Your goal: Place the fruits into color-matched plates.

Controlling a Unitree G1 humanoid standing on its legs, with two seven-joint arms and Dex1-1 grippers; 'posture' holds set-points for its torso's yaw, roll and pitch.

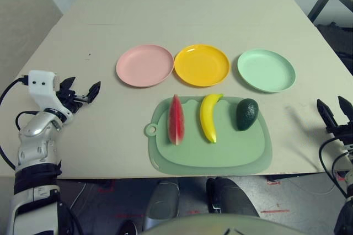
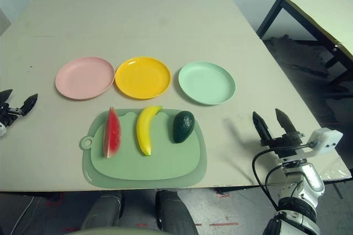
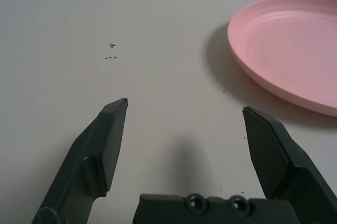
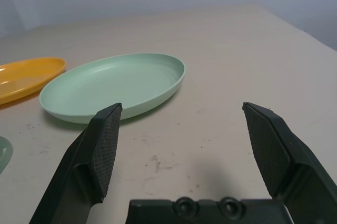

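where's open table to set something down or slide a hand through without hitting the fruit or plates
Free: the broad far table beyond the pink plate, yellow-orange plate and mint green plate; also the strips beside the green mat, towards each open end effector. Crowded: the mat, holding watermelon wedge, banana and avocado, and the thin gap between mat and plates.

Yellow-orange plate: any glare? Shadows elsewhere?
Left eye view: pale glare streaks on the glossy yellow-orange round plastic plate. Left wrist view: the pale pink round plate casts a soft shadow on the beige table. Right wrist view: a faint shadow under the mint green plate.
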